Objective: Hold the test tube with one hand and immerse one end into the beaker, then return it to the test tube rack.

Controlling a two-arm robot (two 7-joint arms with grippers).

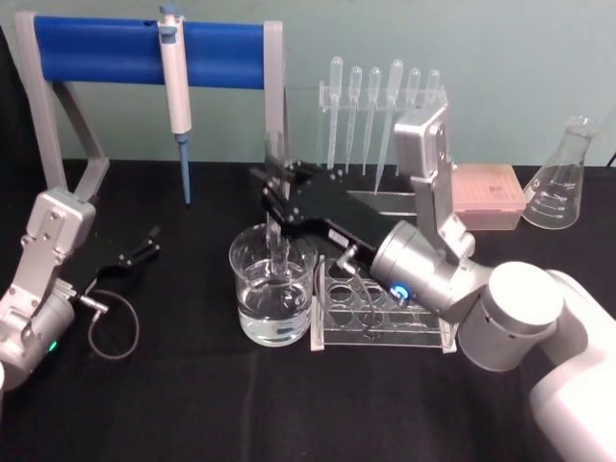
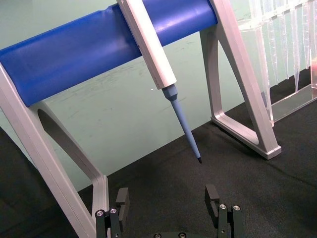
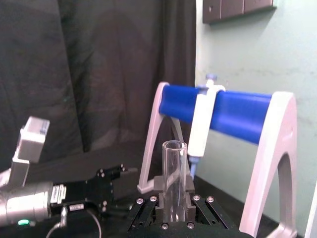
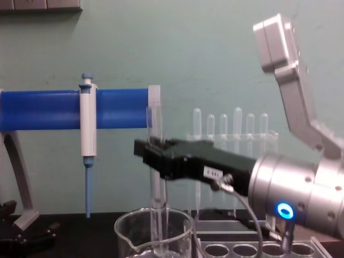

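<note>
Pinching the test tube upright between the jaws of the right gripper, a little below the rim. Reaching with its round end down inside the beaker of water, just left of the test tube rack on the black surface. Resting the left gripper low at far left beside the blue stand, jaws spread.

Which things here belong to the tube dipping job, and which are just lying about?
In use: test tube, beaker, tube rack, right end effector gripping the tube.
Lying about: pipettor, blue stand, pipettes, flask, pink box, open left end effector.
</note>
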